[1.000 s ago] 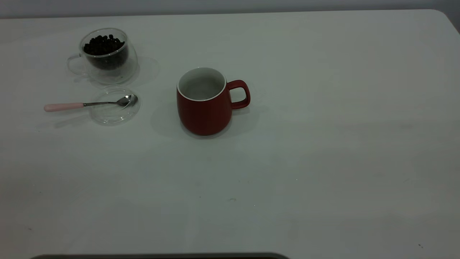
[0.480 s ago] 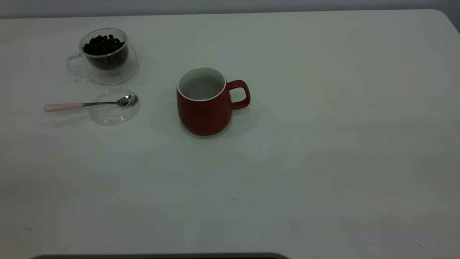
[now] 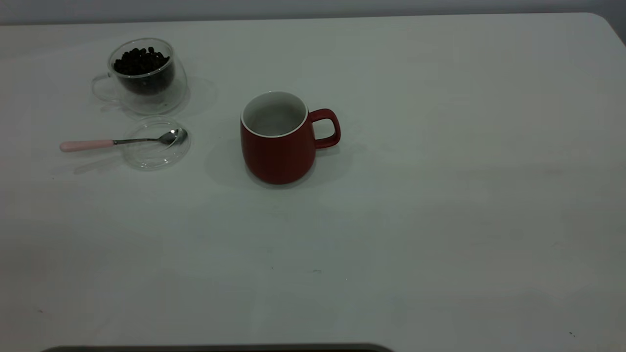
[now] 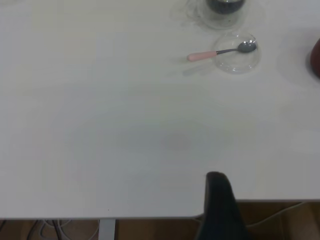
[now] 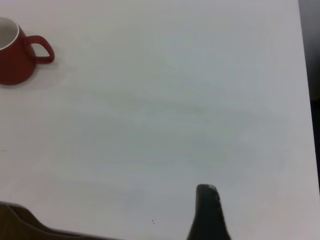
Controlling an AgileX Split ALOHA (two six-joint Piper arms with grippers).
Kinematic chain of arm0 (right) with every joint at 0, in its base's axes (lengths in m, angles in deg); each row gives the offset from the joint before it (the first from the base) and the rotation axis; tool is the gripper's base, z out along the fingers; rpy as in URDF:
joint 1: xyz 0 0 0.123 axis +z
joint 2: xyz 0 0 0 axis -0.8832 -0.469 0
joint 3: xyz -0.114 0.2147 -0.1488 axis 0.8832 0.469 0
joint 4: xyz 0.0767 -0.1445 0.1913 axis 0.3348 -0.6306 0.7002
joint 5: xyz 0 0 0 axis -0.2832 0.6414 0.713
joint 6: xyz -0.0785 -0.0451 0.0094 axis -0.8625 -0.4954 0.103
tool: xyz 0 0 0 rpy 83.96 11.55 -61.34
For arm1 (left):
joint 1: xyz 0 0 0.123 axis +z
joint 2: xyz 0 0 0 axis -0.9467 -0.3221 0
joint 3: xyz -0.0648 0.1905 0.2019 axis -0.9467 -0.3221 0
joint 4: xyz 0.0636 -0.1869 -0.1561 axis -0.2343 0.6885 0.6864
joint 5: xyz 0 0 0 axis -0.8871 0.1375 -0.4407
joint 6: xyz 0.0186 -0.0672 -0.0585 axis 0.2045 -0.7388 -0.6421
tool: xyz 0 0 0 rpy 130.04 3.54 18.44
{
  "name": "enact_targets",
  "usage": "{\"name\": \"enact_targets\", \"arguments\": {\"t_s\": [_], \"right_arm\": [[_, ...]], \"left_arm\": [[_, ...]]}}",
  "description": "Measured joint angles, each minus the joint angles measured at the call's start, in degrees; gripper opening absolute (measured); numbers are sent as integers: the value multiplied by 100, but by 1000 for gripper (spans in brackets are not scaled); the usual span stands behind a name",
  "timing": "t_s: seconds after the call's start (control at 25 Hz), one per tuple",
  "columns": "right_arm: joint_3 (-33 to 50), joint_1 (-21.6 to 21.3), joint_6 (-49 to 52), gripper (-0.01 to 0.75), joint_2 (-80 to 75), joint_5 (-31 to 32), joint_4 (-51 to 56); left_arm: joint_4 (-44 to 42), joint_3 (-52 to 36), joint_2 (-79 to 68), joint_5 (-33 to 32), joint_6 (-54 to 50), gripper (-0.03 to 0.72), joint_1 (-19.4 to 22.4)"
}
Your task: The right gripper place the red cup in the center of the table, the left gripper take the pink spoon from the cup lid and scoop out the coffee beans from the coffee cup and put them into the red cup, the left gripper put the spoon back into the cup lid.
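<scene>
The red cup stands upright and empty near the middle of the table, handle to the right; it also shows in the right wrist view. The coffee cup holds the coffee beans at the far left. In front of it lies the cup lid. The pink spoon rests with its bowl on the lid and its handle pointing left. Both grippers are outside the exterior view. The left gripper hangs at the table's near edge, far from the spoon. The right gripper is over bare table, far from the red cup.
A dark strip runs along the table's near edge. The table's rounded corner is at the far right. Below the table edge in the left wrist view are brown cardboard and cables.
</scene>
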Motion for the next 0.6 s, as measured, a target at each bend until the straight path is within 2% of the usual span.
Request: {"name": "enact_targets", "arguments": {"t_s": [0.6], "right_arm": [[0,0,308,591,0,0,-221]], "left_arm": [[0,0,0,0,5,546,0]]}}
